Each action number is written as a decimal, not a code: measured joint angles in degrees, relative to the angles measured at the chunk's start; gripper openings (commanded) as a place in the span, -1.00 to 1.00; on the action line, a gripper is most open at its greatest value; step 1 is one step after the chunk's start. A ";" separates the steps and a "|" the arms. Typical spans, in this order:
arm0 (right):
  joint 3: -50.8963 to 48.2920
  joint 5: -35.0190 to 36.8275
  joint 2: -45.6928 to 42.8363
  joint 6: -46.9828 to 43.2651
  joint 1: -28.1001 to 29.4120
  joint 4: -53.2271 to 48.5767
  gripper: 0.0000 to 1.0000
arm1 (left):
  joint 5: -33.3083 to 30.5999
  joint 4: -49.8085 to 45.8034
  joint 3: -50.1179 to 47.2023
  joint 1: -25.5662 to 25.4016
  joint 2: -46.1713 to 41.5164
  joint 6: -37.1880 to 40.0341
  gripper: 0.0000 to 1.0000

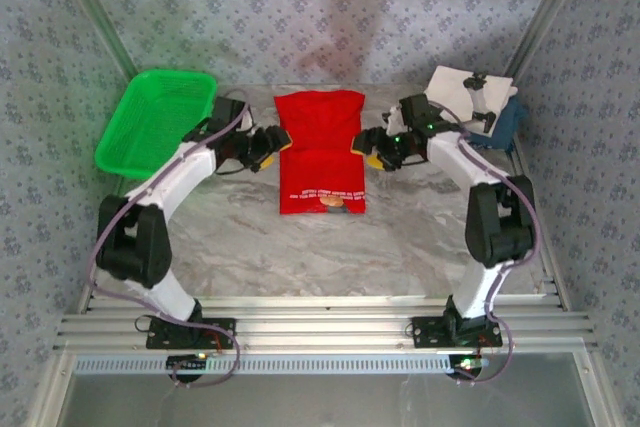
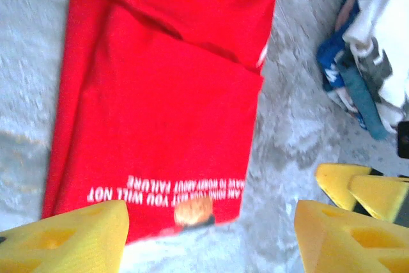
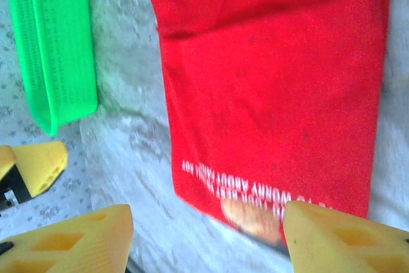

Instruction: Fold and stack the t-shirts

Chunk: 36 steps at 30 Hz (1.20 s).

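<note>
The left pincer (image 1: 264, 147) is wide apart and holds nothing. It hangs just beside the left edge of the red tee (image 1: 322, 152). The right pincer (image 1: 376, 153) is wide apart and empty too, just beside the right edge. I think they sit on both sides so each can take one side for the next fold. The red tee lies flat in the middle of the table (image 1: 300, 247), its white words at the near end. A white tee (image 1: 455, 87) lies on a dark blue tee (image 1: 508, 123) at the far right, likely the pile to stack on. A green basket (image 1: 155, 122) sits far left.
</note>
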 measured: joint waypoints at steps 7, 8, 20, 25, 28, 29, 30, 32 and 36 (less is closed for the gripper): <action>-14.58 0.07 -1.75 -1.07 2.08 -0.81 0.38 | 3.19 0.59 -13.07 -2.05 -0.35 0.00 0.37; -15.17 0.07 -1.75 -1.07 2.64 -0.83 0.38 | 3.34 0.37 -13.60 -2.36 -0.07 0.00 0.37; -16.59 0.28 0.50 0.46 4.81 2.05 0.32 | 3.41 1.46 -14.80 -3.56 4.11 -0.66 0.29; -16.57 0.52 2.29 0.66 4.81 3.13 0.28 | 2.54 1.16 -14.86 -4.26 5.33 -1.11 0.25; -16.50 0.55 3.30 0.66 4.81 3.58 0.26 | 2.03 1.60 -14.86 -4.50 6.51 -1.62 0.22; -16.39 0.50 3.74 0.66 4.81 3.63 0.25 | 1.79 2.03 -14.86 -4.59 7.10 -1.92 0.21; -16.20 0.42 4.00 0.81 4.79 3.54 0.23 | 1.44 2.43 -14.84 -4.72 7.78 -2.08 0.20; -15.82 0.33 4.35 1.07 4.74 3.23 0.18 | 0.87 2.29 -14.40 -4.94 8.87 -2.27 0.15; -14.62 0.42 5.35 1.77 4.63 1.79 0.06 | 0.00 1.38 -12.02 -5.57 10.56 -2.91 -0.01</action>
